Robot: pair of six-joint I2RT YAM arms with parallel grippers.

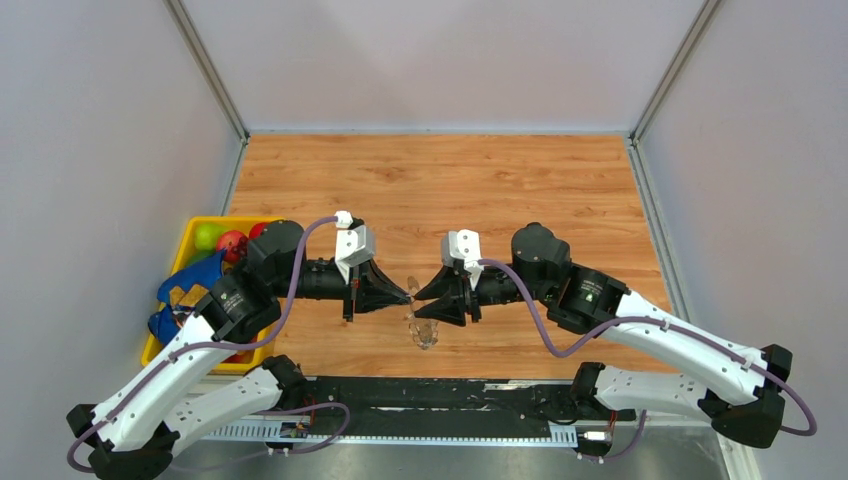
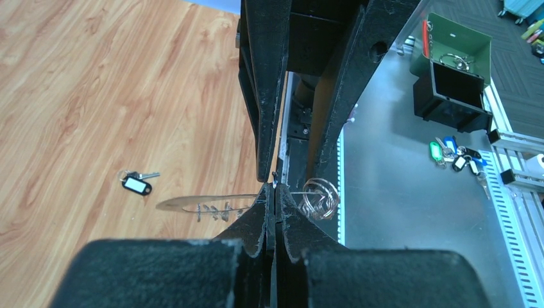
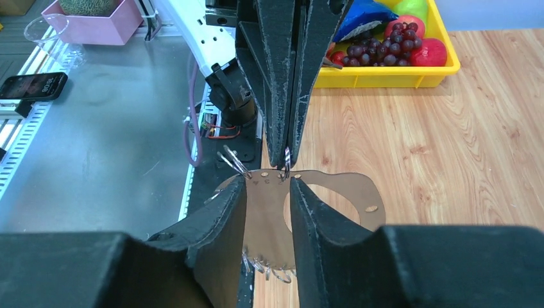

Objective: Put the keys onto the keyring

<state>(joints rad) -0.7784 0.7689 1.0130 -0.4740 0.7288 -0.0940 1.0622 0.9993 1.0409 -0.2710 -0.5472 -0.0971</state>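
Note:
The keyring [image 1: 426, 332] is a thin see-through plate with a big hole, its edge fringed with small silvery rings. It hangs in the air between the two arms at the near middle of the table. My left gripper [image 2: 274, 192] is shut on one small ring at the plate's top edge [image 3: 286, 168]. My right gripper [image 3: 268, 186] faces it with its jaws apart, and the plate [image 3: 266, 221] shows in the gap between them. Whether its fingers [image 3: 224, 212] touch the plate I cannot tell. One key with a black tag [image 2: 136, 185] lies alone on the wood.
A yellow bin [image 1: 185, 245] of toy fruit stands at the table's left edge, beside the left arm. Past the near edge, a metal bench holds a green box [image 2: 457, 48], coloured key tags [image 2: 449, 154], a phone [image 3: 32, 85] and a pink box [image 3: 90, 22].

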